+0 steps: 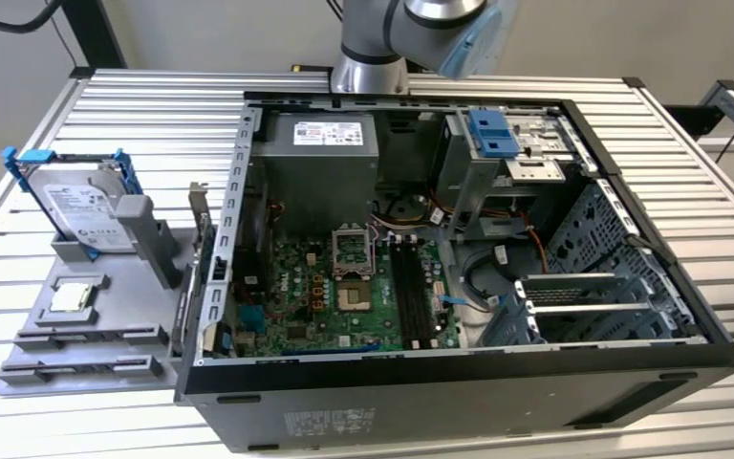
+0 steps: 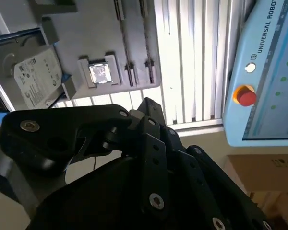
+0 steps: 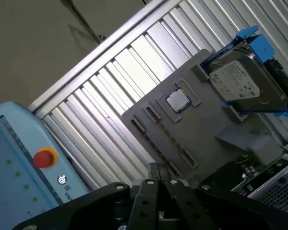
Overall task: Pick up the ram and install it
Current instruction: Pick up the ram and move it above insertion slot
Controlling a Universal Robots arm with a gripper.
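The ram is in view. In both wrist views my gripper (image 3: pixel 159 172) (image 2: pixel 148 109) hangs high over the slatted table beside the grey parts holder (image 3: pixel 201 124) (image 2: pixel 86 28), and its black fingers meet at the tip with nothing between them. The holder's long narrow slots (image 3: pixel 145 119) hold ram sticks. In the exterior view the arm (image 1: pixel 405 29) rises behind the open computer case (image 1: pixel 469 368). Inside it, the motherboard (image 1: pixel 303 296) shows its long dark memory slots (image 1: pixel 412 287).
On the holder (image 1: pixel 35 359) stand a silver hard drive in a blue bracket (image 1: pixel 80 206) (image 3: pixel 240 81) (image 2: pixel 36 76) and a small square processor chip (image 1: pixel 72 296) (image 3: pixel 176 99) (image 2: pixel 100 73). A light blue pendant with a red button (image 2: pixel 245 96) (image 3: pixel 44 157) sits off the table's edge.
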